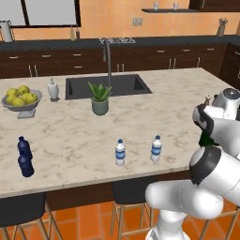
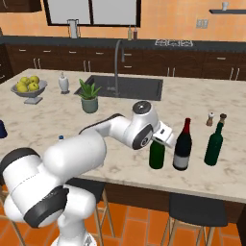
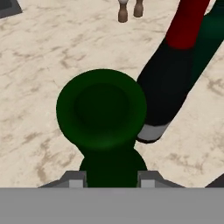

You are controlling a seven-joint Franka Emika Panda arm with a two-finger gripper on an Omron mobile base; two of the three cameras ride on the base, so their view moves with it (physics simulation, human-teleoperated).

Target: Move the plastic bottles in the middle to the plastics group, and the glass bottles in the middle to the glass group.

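We pinch the green wine bottle [image 3: 101, 109] by its neck in our claw [image 3: 111, 178], standing it on the bench [image 2: 120, 163] just beside the red-topped bottle [image 2: 183, 145].

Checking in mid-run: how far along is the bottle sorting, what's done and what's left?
In hand: the gripper is shut on the green wine bottle, which stands on the counter beside the near-black red-topped bottle and the other green bottle, so the glass part looks nearly done, pending release. Left: both clear water bottles sit mid-counter, far from the navy bottles.
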